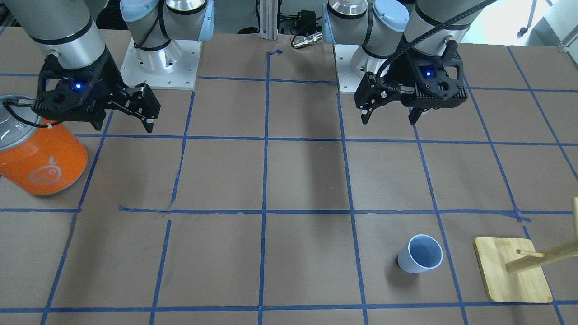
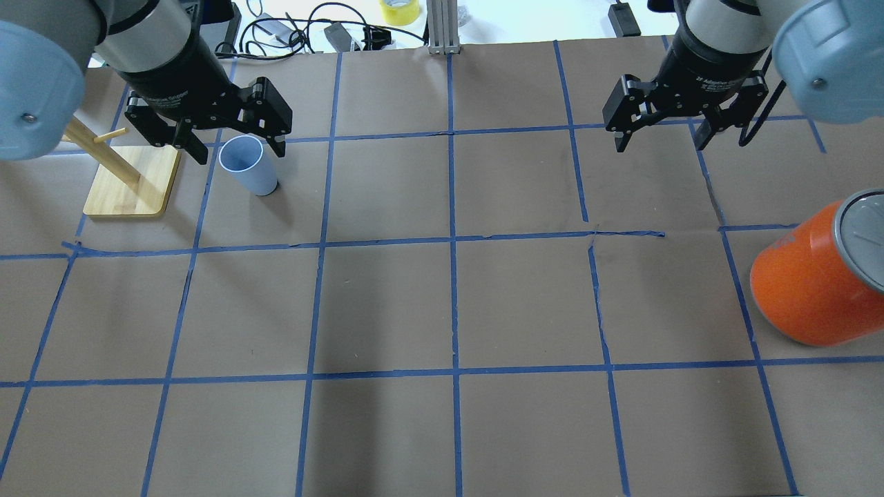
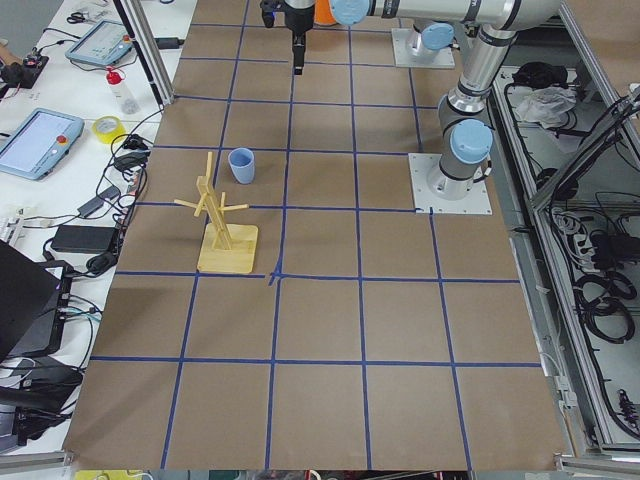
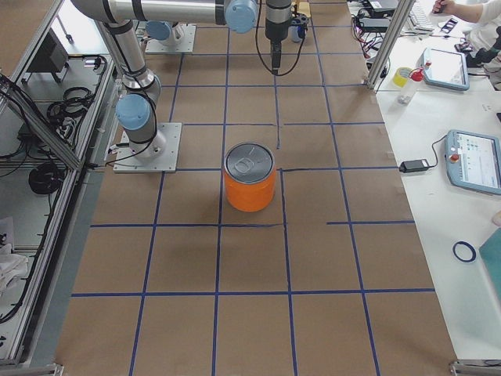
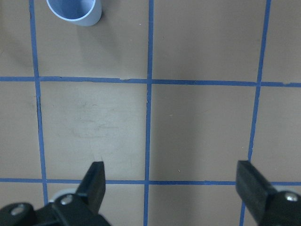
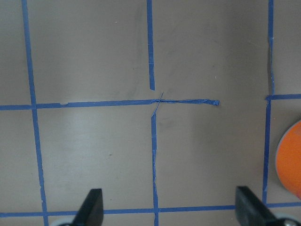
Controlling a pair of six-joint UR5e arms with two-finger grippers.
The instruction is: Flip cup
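One cup (image 2: 247,168) on your bench (image 2: 525,304): a small, pale lavender-blue plastic tumbler, tapered, smooth, no handle, darker blue inside. It stands upright, mouth up, on the robot's left half, toward your side of the bench. Nothing is touching it.

Just beside it, further to the robot's left, you have one wooden rack (image 2: 131,190). It has a flat rounded-corner base of light wood, a slanted post and thin pegs. Cup and base sit close but apart.

Left pincer (image 1: 388,119): two black fingers, spread wide, nothing between them. It hangs above the bench on the robot's side of the cup. In its wrist view you see only part of the cup, at the top edge, well ahead of the fingertips.

Right pincer (image 2: 661,145): two black fingers, likewise spread and empty, hanging over bare bench.

One large can (image 2: 808,283) stands on the robot's far right. Its body is glossy orange with a pale round logo, and its lid is grey metal. It is well apart from the cup.

The bench surface is matte brown paper, marked into squares by blue tape, with some strips crooked or broken.
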